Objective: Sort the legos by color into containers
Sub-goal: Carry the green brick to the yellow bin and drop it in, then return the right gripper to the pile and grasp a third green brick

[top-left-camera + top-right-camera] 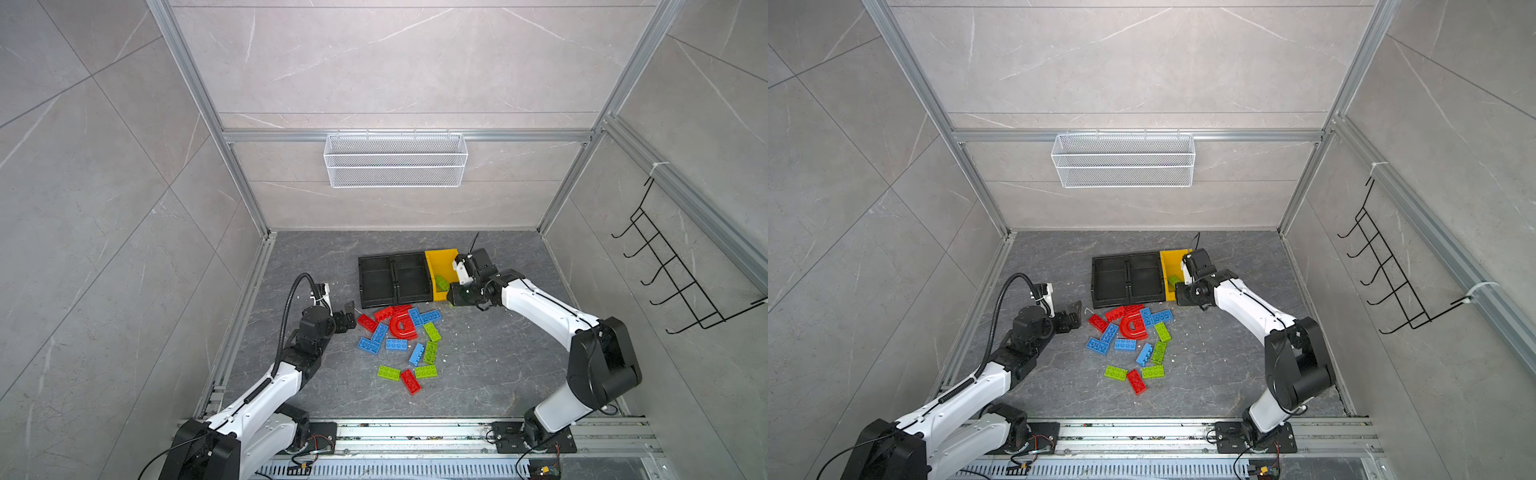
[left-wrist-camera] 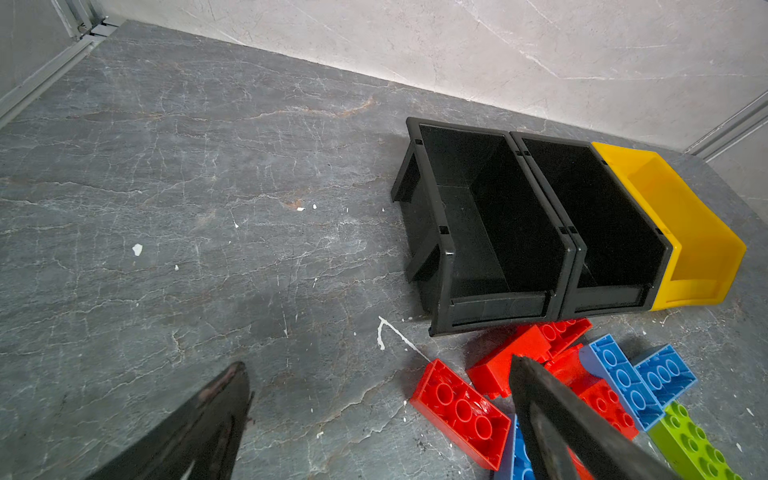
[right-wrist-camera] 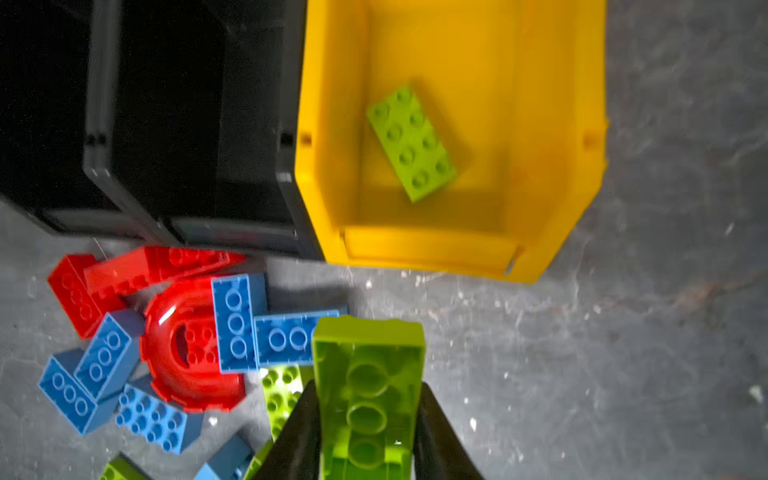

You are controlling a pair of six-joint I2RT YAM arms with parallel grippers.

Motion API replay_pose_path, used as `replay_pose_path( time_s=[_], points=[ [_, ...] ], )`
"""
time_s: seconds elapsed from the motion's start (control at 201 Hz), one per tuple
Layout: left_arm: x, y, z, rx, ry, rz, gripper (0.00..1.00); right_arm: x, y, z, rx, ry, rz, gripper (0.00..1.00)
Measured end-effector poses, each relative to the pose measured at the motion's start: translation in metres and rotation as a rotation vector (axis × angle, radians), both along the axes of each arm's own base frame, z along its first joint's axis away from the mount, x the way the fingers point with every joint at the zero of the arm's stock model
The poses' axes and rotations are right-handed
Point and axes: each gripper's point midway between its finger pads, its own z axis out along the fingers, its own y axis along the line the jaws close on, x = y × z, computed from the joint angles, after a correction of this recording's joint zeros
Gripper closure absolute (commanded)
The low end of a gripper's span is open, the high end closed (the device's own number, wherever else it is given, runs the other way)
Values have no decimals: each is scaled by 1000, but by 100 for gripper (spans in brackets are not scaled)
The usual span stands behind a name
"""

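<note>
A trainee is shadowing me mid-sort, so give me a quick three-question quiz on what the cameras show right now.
1. True or false: the right gripper is shut on a green brick.
2. What lies inside the yellow bin? A) a lone green brick B) a red brick C) a blue brick
3. Fill in: the jaws of the left gripper stand ___.

Key: 1 true; 2 A; 3 open.
</note>
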Motion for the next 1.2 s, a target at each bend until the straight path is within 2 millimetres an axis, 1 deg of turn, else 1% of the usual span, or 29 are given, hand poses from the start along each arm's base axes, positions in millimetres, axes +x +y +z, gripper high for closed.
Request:
replay_pose_path(
  time_s=[0.075,0.169,0.224,0.244,0.368,0.398,0.483,0.532,0.592,0.741,0.781,0.846,0.896,0.985,1.055,1.06,1.065,1.085,1.115,1.15,1.204],
  points=[
    [0,0,0,0,0,0,0,25,0,5,5,-34,-8,74],
    [0,0,0,0,0,-1,0,52,-1,2,4,-46,-15,74],
    [0,0,0,0,0,-1,0,62,-2,-2,-1,-45,-17,74],
    [0,0,0,0,0,-1,0,69,-3,-4,-2,-45,-18,74],
    [0,0,0,0,0,-1,0,90,-5,-13,-5,-38,-23,73],
    [0,0,0,0,1,-1,0,94,-5,-14,-4,-39,-22,70],
    [0,0,0,0,0,-1,0,102,-6,-15,-1,-41,-24,54],
    [0,0,0,0,0,-1,0,106,-6,-15,-1,-44,-25,48],
    [0,0,0,0,0,-1,1,109,-6,-14,-1,-48,-24,45],
    [0,0,0,0,0,-1,0,107,-5,-13,5,-44,-17,44],
    [0,0,0,0,0,-1,0,104,-5,-12,6,-43,-16,44],
    [0,0,0,0,0,-1,0,90,-8,-8,7,-34,-13,44],
    [0,0,0,0,0,-1,0,76,-10,-4,6,-28,-8,44],
    [0,0,0,0,1,-1,0,41,-7,8,10,-32,20,44],
    [0,0,0,0,0,-1,0,10,6,13,9,-33,68,43],
    [0,0,0,0,0,-1,0,10,6,13,9,-33,68,43],
    [0,0,0,0,0,-1,0,6,9,14,9,-33,78,43],
    [0,0,0,0,-1,0,0,-2,13,14,8,-31,95,43],
    [0,0,0,0,-1,1,0,-18,24,12,5,-19,133,43],
    [0,0,0,1,-1,2,0,-32,33,9,1,-6,167,43],
    [0,1,0,3,-2,7,0,-55,48,-1,-10,25,224,43]
  ],
)
